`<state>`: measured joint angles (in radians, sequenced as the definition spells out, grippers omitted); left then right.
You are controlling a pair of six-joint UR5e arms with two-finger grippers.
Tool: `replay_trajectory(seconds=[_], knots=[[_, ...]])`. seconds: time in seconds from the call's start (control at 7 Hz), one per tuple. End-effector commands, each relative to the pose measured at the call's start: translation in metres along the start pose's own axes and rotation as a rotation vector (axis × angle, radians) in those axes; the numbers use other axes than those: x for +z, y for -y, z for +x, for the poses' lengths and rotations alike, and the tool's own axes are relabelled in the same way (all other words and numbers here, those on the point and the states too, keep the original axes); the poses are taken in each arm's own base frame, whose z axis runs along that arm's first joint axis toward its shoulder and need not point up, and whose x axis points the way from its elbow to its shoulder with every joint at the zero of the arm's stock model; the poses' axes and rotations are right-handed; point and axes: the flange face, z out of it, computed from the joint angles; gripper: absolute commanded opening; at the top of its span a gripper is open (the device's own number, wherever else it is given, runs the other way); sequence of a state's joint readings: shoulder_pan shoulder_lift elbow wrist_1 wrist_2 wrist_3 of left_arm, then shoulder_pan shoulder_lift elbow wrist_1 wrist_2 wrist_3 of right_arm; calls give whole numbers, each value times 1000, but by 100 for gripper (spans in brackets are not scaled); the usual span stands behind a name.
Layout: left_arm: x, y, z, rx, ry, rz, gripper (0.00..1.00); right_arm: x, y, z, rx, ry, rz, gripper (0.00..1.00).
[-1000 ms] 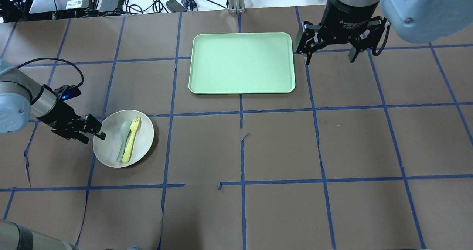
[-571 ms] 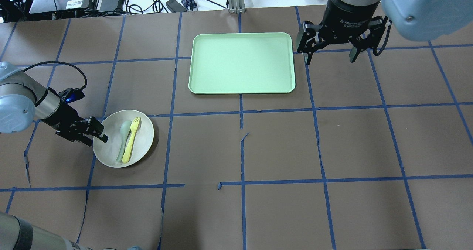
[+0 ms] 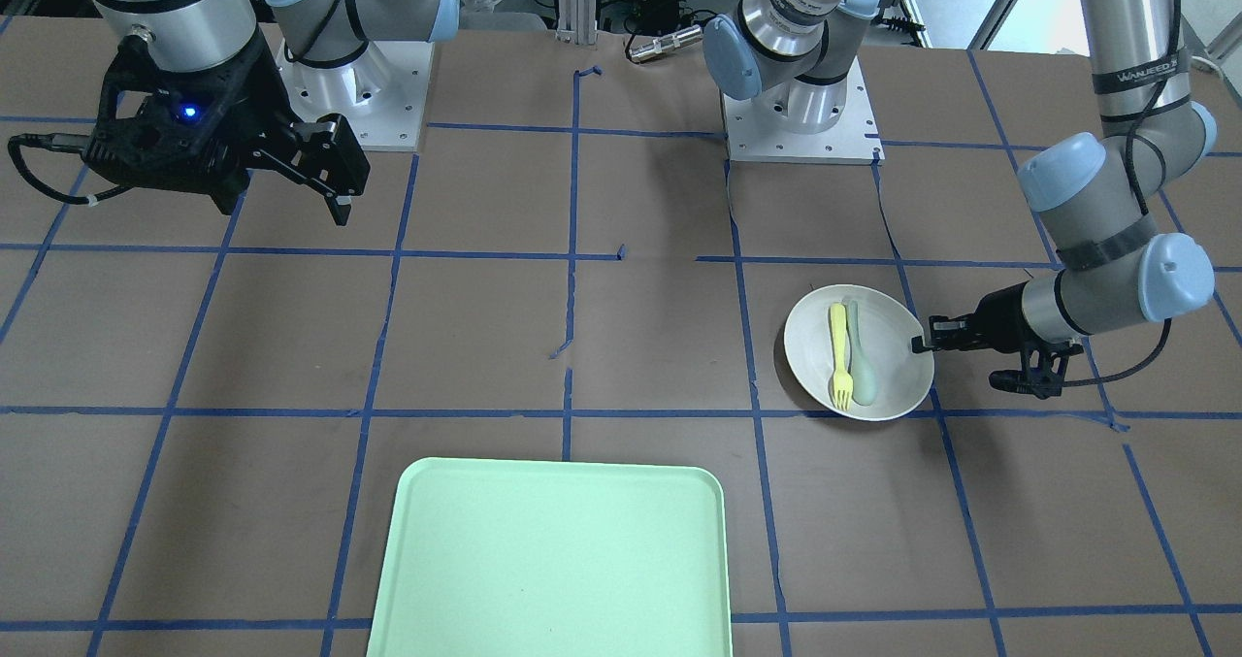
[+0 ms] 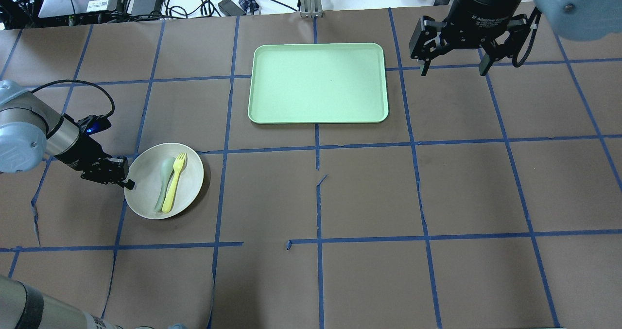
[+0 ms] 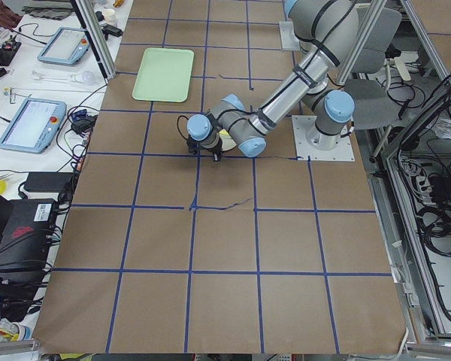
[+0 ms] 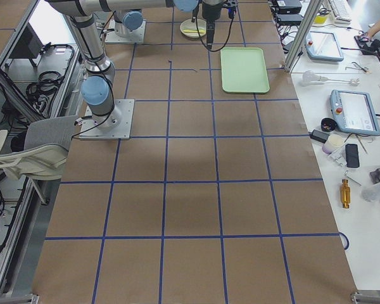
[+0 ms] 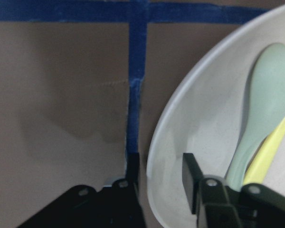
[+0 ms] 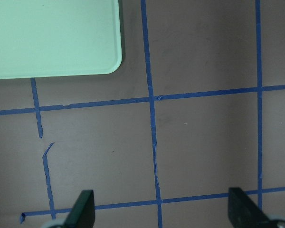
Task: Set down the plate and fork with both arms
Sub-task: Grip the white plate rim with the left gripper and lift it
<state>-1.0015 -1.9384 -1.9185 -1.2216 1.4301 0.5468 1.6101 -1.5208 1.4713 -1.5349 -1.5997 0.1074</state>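
The off-white plate (image 4: 146,195) lies on the table's left side, and it also shows in the front view (image 3: 898,371). The yellow fork (image 4: 173,183) lies in it beside a grey-green spoon (image 4: 164,183). My left gripper (image 4: 127,183) is at the plate's left rim. In the left wrist view one finger (image 7: 133,175) is outside the rim and the other is inside, closed in on the plate (image 7: 199,118). My right gripper (image 4: 454,69) is open and empty. It hangs above the table to the right of the tray.
The pale green tray (image 4: 318,83) lies at the far middle of the table, and its corner shows in the right wrist view (image 8: 52,38). Blue tape lines cross the brown table cover. Cables and devices lie beyond the far edge.
My left gripper is still at the plate's rim and its fingers have narrowed. The plate has shifted slightly right. My right gripper has moved right and farther back, still open.
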Motion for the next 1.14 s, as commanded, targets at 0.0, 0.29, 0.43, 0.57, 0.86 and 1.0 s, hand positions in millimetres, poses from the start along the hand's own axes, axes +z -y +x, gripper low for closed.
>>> replay_trajectory(seconds=[0.0,0.29,0.43,0.57,0.86,1.0], knots=[[-18,9,1,-36,-11,-9,0,-1,-3,-5,-36,7,-6,100],[-39,26,6,-103,-64,31,0,-29,1,-6,-22,20,57,100],[-48,33,8,-109,-84,41,0,-34,5,-8,-24,18,66,100],[-68,51,27,-129,-76,71,0,-26,7,-9,-24,18,51,100],[-117,106,107,-95,-62,125,0,-10,19,-12,-27,16,33,100],[-136,134,145,-74,-54,156,0,-13,23,-12,-31,20,68,100]])
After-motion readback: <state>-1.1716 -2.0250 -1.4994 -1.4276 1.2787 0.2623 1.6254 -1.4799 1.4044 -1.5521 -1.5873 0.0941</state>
